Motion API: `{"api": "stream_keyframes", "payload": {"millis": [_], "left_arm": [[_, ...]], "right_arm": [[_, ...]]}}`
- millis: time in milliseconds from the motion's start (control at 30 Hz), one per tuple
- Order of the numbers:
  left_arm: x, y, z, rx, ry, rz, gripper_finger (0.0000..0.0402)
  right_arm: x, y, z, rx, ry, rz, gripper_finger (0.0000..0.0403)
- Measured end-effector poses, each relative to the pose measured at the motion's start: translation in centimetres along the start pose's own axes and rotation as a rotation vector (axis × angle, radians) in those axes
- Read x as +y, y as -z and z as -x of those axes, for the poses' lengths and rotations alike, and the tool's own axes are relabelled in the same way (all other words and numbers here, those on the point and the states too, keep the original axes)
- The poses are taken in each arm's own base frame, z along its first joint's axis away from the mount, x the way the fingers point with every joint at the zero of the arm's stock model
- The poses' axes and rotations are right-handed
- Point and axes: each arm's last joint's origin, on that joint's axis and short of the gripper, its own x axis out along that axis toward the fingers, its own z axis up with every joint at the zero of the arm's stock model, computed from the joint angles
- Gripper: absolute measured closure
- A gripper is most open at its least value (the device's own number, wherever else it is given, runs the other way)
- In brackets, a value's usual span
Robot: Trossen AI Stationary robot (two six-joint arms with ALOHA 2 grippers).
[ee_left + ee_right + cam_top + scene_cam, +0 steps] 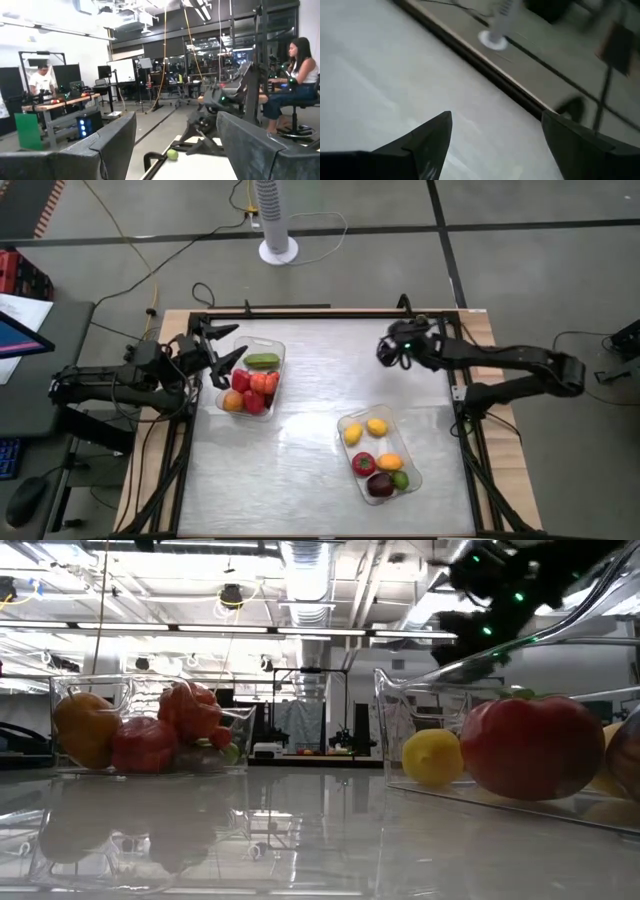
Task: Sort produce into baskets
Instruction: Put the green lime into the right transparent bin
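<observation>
On the table (300, 480) I see both baskets filled; left pincer (228, 350) gapes beside the left basket (277, 350), right pincer (384, 352) gapes, empty, well behind the right basket (345, 423).

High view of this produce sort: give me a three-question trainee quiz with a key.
1. True or false: loose produce lies on the table outside the trays.
2. Which tray holds the long green piece? A) left tray B) right tray
3. Fill in: both grippers have their fingers ____.

Key:
1. True; a green piece lies loose by the table's back right edge.
2. A; the green piece lies at the left tray's far end.
3. Open; the left gripper hangs by the left tray, the right gripper over bare table, both empty.
</observation>
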Motion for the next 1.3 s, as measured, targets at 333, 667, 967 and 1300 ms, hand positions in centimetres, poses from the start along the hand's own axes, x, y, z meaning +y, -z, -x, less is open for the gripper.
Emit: {"api": "stream_keyframes", "payload": {"millis": [333, 667, 967, 1300], "left_arm": [[0.0, 0.0, 0.0, -0.003, -0.001, 0.001, 0.0136], [0.1, 0.0, 0.0, 0.002, -0.024, -0.035, 0.0136], [0.1, 0.0, 0.0, 0.006, -0.028, -0.038, 0.0136], [0.1, 0.0, 0.0, 0.008, -0.03, -0.046, 0.0136]], "right_arm": [[-5.8, 3.5, -4.0, 0.011, 0.26, -0.287, 0.0069], [-8.3, 5.2, -8.2, 0.107, 0.335, -0.369, 0.0071], [-9.8, 3.4, -9.5, 0.229, 0.355, -0.389, 0.0085], [-13.5, 1.3, -10.4, 0.522, 0.236, -0.452, 0.0088]]}}
